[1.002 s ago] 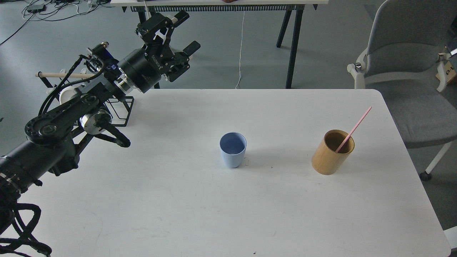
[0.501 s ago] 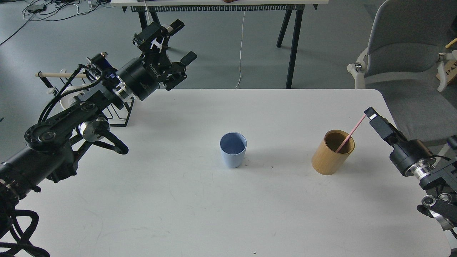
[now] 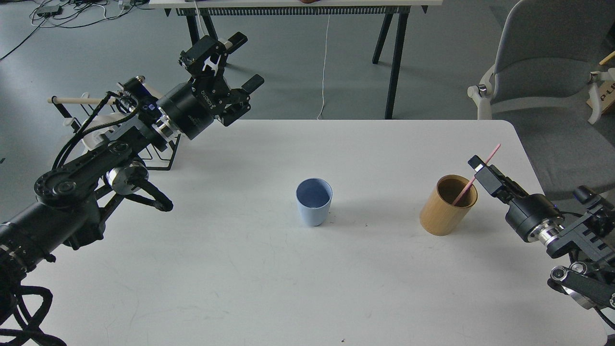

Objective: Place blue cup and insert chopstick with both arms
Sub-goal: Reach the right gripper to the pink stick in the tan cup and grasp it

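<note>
The blue cup stands upright and empty near the middle of the white table. The pink chopstick leans in the tan bamboo cup at the right, its top pointing up and right. My left gripper is open and empty, held above the table's far left corner, well away from the blue cup. My right gripper comes in from the right and sits at the chopstick just above the bamboo cup's rim. It is seen edge-on, so its fingers cannot be told apart.
A black wire rack with a pale wooden rod stands at the table's far left, partly behind my left arm. A grey office chair stands past the far right corner. Trestle legs stand behind the table.
My right arm has come into view from the right and moved left, its gripper now at the chopstick above the bamboo cup. My left gripper has shifted only slightly. The cups have not moved.
</note>
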`<control>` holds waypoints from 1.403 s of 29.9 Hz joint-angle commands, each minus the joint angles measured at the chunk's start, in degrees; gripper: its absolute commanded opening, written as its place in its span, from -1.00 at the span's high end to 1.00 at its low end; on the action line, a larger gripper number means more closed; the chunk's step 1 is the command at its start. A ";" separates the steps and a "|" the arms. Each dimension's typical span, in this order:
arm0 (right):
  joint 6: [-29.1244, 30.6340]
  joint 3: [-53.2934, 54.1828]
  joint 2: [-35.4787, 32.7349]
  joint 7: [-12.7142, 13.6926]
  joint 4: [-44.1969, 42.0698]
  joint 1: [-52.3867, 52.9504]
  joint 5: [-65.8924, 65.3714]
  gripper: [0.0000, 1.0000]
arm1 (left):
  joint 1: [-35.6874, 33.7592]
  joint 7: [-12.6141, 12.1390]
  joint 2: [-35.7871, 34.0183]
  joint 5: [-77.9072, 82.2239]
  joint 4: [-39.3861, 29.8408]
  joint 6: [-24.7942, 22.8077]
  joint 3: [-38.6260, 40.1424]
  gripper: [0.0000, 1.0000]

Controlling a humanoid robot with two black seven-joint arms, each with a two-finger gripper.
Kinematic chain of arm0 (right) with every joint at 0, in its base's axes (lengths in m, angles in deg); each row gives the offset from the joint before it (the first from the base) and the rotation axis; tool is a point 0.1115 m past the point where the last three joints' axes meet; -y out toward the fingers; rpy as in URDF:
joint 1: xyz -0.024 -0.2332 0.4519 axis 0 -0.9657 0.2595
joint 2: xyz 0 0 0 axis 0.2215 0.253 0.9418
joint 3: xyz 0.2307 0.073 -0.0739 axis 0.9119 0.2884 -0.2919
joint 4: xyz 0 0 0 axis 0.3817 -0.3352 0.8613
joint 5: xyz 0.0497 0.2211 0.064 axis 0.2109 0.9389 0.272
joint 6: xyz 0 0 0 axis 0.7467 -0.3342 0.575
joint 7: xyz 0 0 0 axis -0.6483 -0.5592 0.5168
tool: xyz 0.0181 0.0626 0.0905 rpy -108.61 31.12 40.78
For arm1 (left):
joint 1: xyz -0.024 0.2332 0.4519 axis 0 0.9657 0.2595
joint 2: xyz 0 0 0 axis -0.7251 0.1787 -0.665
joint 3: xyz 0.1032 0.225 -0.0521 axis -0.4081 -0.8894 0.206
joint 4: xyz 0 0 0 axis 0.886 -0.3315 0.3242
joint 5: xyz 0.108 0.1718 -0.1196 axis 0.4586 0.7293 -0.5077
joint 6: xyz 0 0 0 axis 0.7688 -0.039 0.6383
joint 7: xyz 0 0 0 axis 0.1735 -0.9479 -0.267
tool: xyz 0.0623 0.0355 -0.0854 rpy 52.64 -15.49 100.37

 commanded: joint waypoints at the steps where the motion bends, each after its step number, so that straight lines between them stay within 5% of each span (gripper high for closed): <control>1: 0.01 -3.30 0.28 0.00 -0.72 2.11 -0.04 -0.16 | 0.20 0.00 0.00 0.00 0.27 0.00 0.02 -0.92; 23: 0.01 -3.92 0.29 0.00 -0.37 2.73 -0.57 0.85 | 1.17 0.00 0.00 -0.35 0.45 0.00 0.55 -0.92; 35: 0.01 -3.92 -0.15 0.00 -0.11 2.82 -1.89 0.92 | 1.87 0.00 0.00 -0.62 0.45 0.00 0.73 -0.92; 42: 0.01 -3.40 -6.73 0.00 5.15 4.22 -1.80 0.92 | 2.31 0.00 0.00 -0.62 0.45 0.00 1.08 -0.92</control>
